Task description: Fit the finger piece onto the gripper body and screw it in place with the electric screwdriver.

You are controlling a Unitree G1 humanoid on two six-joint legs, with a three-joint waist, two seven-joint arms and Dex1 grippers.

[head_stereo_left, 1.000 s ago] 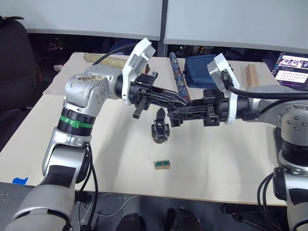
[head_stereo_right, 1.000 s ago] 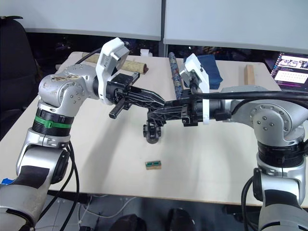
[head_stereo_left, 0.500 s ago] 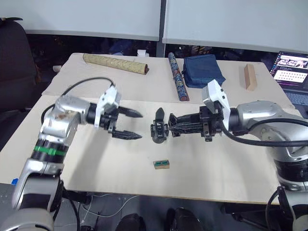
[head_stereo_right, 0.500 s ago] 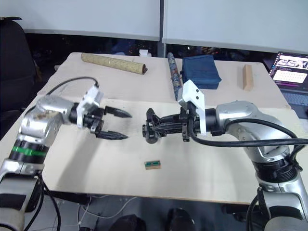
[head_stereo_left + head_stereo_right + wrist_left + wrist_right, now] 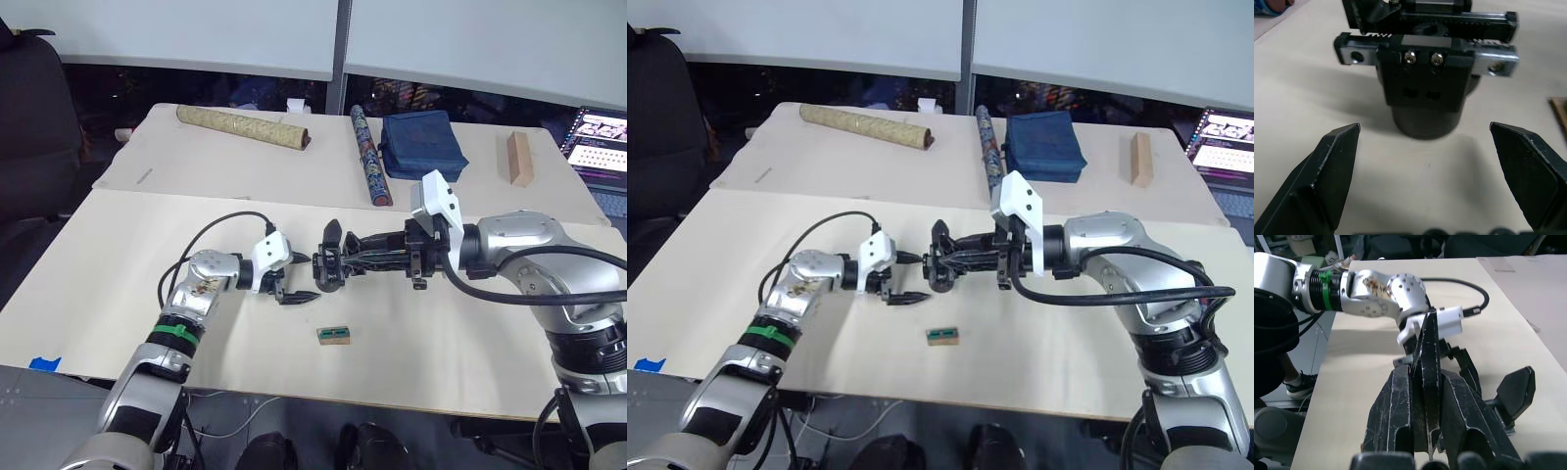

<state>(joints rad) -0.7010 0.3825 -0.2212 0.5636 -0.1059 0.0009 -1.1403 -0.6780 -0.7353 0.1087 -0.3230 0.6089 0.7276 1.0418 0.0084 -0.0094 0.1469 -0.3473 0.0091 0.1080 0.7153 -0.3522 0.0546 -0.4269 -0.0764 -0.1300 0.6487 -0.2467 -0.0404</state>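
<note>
The gripper body (image 5: 328, 268) stands upright on the cream table, a black mechanism on a round base (image 5: 1424, 122). My left gripper (image 5: 297, 278) lies low on the table just left of it, open, one finger (image 5: 1327, 171) on either side of the base without touching it. From the right, my right gripper (image 5: 349, 262) reaches in level, its tips at the gripper body's upper part. It is shut on the finger piece (image 5: 1429, 342), a thin black wedge standing up between its fingers (image 5: 1396, 421). The electric screwdriver is out of view.
A small green and brown block (image 5: 333, 335) lies in front of the gripper body. At the back of the table are a tan rolled tube (image 5: 243, 127), a long patterned tube (image 5: 366, 157), a blue pouch (image 5: 422, 145) and a wooden block (image 5: 519, 159). A laptop (image 5: 600, 137) sits far right.
My left arm came down from high over the table, opened its gripper and moved up to the gripper body. My right gripper sank to the gripper body's top.
</note>
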